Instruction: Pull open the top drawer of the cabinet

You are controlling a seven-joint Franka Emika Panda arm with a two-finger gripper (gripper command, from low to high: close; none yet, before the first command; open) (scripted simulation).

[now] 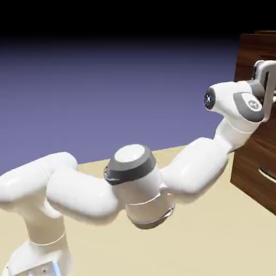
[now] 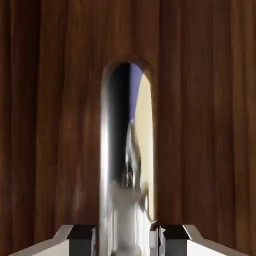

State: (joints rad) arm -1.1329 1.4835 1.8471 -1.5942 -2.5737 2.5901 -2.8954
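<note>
The cabinet (image 1: 252, 161) of dark glossy wood stands at the exterior view's right edge. Its top drawer (image 1: 249, 54) carries a curved silver handle (image 1: 261, 69). My gripper (image 1: 265, 92) is at that handle, with the white arm stretched up toward it. In the hand view the drawer's wood front (image 2: 50, 125) fills the picture. The shiny handle (image 2: 125, 150) runs up the middle, between my two grey fingertips (image 2: 80, 235). My gripper (image 2: 127, 241) is open around the handle, with small gaps at its sides.
A lower drawer front shows its own silver handle (image 1: 267, 173) below my hand. The tan table (image 1: 215, 237) lies under the arm, which spans from the lower left to the cabinet.
</note>
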